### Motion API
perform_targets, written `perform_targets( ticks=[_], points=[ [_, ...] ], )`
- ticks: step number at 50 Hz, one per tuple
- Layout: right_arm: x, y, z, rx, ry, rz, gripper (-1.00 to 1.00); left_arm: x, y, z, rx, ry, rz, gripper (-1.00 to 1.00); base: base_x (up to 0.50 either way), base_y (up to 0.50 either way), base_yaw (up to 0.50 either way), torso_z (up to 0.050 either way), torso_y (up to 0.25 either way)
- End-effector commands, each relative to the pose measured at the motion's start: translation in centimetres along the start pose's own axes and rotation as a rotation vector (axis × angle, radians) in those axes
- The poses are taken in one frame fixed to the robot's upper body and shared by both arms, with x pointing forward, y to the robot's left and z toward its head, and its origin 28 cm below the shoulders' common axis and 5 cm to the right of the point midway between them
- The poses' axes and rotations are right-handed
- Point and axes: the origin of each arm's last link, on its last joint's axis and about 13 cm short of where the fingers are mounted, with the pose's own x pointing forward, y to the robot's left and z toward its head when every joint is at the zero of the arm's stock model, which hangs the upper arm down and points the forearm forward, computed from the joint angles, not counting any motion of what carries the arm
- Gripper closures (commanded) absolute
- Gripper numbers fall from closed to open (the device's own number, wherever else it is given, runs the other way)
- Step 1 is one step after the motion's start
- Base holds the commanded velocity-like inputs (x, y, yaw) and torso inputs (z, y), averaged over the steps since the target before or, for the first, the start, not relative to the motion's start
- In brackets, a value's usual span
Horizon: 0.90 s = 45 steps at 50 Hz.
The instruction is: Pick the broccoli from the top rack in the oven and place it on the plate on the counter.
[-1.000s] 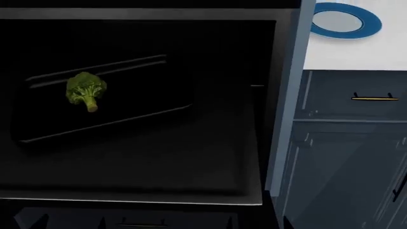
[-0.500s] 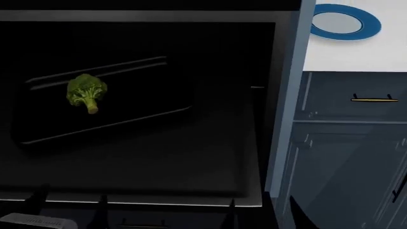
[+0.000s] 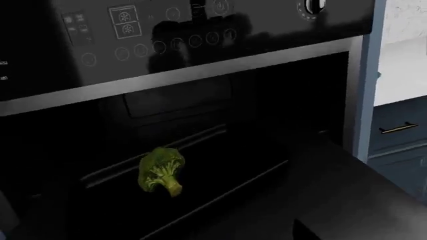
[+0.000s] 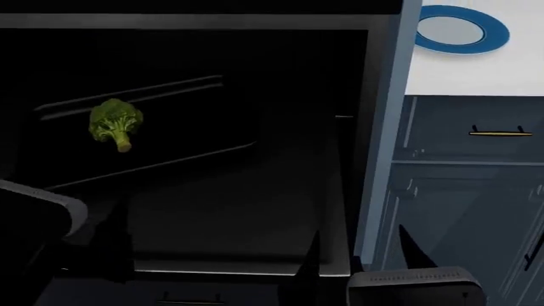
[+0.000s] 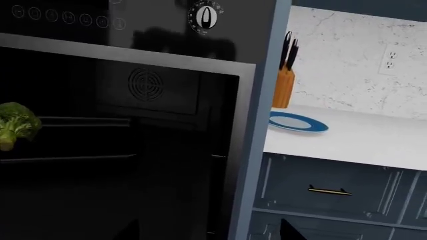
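My left claw [image 4: 85,245] sits low at the left of the head view, dark fingers spread apart, released and holding nothing. Up and slightly right of it, well apart, the broccoli [image 4: 114,122] rests on the top rack [image 4: 136,92] inside the oven [image 4: 255,191], crown up, pale stalk pointing down toward me. In the left wrist view the broccoli [image 3: 161,170] lies against the paired grey bars, below the oven's panel of white icons.

My right claw [image 4: 361,258] is at the bottom right, 2 dark fingers [image 4: 414,250] standing apart, released and empty, touching nothing I can see. It is in front of the oven's right edge, beside the blue-grey cabinets [image 4: 467,191]. Far up and right of it, the plate [image 4: 463,27] lies on the white surface [image 4: 476,70]; the right wrist view also shows a knife block [image 5: 283,85] just behind the plate [image 5: 298,123].

Half a second ago only the fingertips of both claws peeked in at the bottom edge; both have risen into view. The broccoli has not moved.
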Motion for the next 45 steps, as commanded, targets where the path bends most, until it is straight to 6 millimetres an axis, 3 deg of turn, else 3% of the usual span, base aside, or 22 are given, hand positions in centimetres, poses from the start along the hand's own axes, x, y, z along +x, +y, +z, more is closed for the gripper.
perform_targets(
  ticks=[1,3,5,13,21,31,45],
  points=[
    [-0.1,0.0,1.0,-0.011,-0.011,-0.001,-1.00,-1.0,2.4,5.5,0.054,0.032,0.118,-1.00,0.00,0.00,0.00,0.000,0.000],
    [0.0,0.1,1.1,-0.013,-0.012,0.005,-1.00,-0.8,2.1,6.9,0.062,0.043,0.027,-1.00,0.00,0.00,0.00,0.000,0.000],
    [0.1,0.1,1.0,-0.011,-0.012,0.006,-1.00,0.1,2.3,8.2,0.051,0.086,0.070,-1.00,0.00,0.00,0.00,0.000,0.000],
    [0.1,0.0,0.7,-0.003,-0.010,0.005,-1.00,2.7,2.8,9.9,-0.010,0.213,0.114,-1.00,0.00,0.00,0.00,0.000,0.000],
    [0.3,0.3,0.4,-0.005,-0.002,0.013,-1.00,1.9,2.2,13.9,-0.183,0.143,0.081,-1.00,0.00,0.00,0.00,0.000,0.000],
    [0.3,0.4,1.6,-0.005,-0.027,0.026,-1.00,4.0,3.1,14.9,-0.240,0.179,0.110,-1.00,0.00,0.00,0.00,0.000,0.000],
    [0.3,0.5,1.7,0.021,-0.035,0.071,-1.00,3.3,3.2,15.6,-0.267,0.143,0.135,-1.00,0.26,0.00,0.00,0.000,0.000]
  ],
)
